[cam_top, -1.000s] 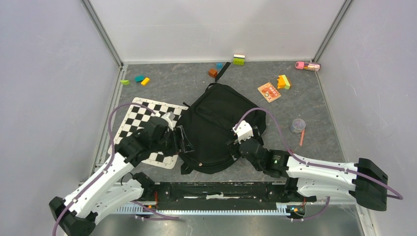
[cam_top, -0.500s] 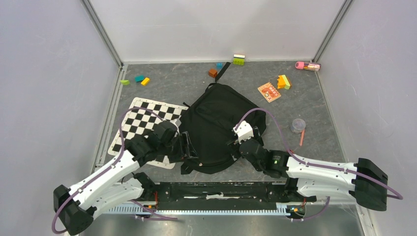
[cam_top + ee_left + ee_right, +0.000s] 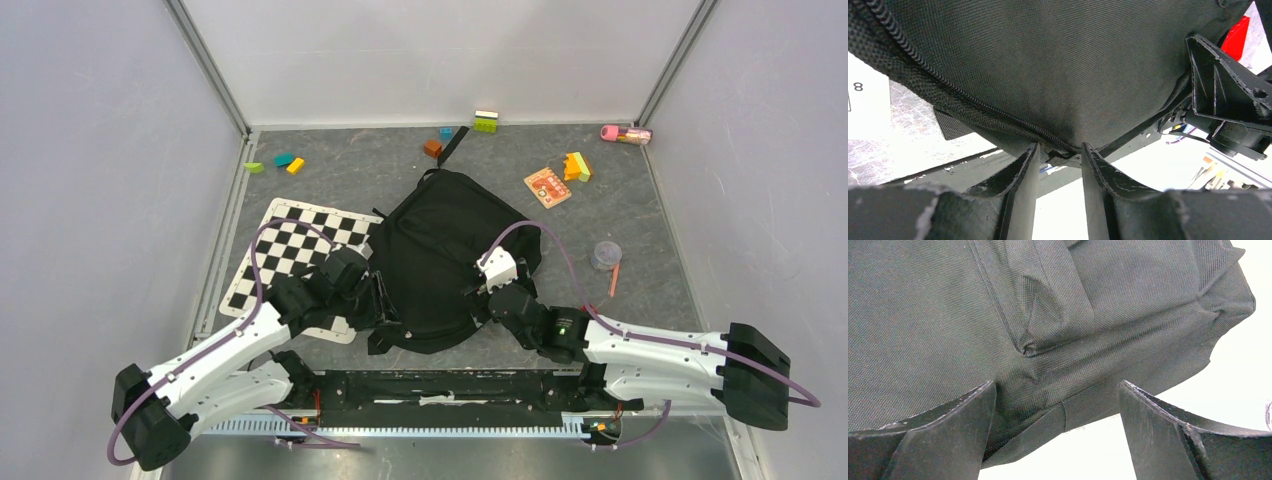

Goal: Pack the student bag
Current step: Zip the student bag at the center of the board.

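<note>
The student bag [image 3: 440,250] lies flat in the middle of the table, a large black fabric backpack with one strap end pointing to the back. My left gripper [image 3: 385,305] is at the bag's near left edge. In the left wrist view its jaws [image 3: 1058,147] stand narrowly apart, with the zip seam [image 3: 998,117] of the student bag [image 3: 1048,65] between the tips and a gap still visible. My right gripper [image 3: 478,298] sits at the near right edge. Its fingers [image 3: 1055,385] are wide open around a corner fold of the student bag [image 3: 998,305].
A black and white chessboard mat [image 3: 290,255] lies left of the bag, under the left arm. Small coloured blocks [image 3: 290,163] are scattered at the back, with an orange card [image 3: 547,186], a pink case [image 3: 625,133], a round clear lid [image 3: 605,254] and a pencil [image 3: 614,280] on the right.
My left arm has slid down and right along the bag's left edge, and its jaws have narrowed onto the zip seam. The right arm has stayed put.
</note>
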Action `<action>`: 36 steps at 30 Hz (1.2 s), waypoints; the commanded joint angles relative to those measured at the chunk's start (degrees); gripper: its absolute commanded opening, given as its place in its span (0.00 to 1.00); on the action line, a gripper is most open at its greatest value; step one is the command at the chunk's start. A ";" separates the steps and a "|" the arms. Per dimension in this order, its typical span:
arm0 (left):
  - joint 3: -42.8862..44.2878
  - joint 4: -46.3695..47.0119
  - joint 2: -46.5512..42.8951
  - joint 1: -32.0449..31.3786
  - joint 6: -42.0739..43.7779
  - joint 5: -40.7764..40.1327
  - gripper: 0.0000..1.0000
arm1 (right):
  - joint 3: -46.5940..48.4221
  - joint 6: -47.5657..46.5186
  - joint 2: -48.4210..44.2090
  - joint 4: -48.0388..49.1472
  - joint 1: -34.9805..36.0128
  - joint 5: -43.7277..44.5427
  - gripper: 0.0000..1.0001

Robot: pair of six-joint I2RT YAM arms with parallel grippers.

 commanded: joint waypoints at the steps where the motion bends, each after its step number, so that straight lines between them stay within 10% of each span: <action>1: -1.00 2.05 -0.84 -0.26 -2.24 -1.37 0.41 | -0.84 0.99 -0.94 1.00 -0.17 1.16 0.95; 14: -1.68 2.26 -4.50 -0.30 -3.82 -1.94 0.02 | 1.09 1.79 -2.40 -2.40 -0.17 2.01 0.95; 36: -4.08 5.22 -7.39 -0.31 -3.26 -4.24 0.02 | -0.18 26.66 -7.89 -4.55 -0.23 -9.41 0.85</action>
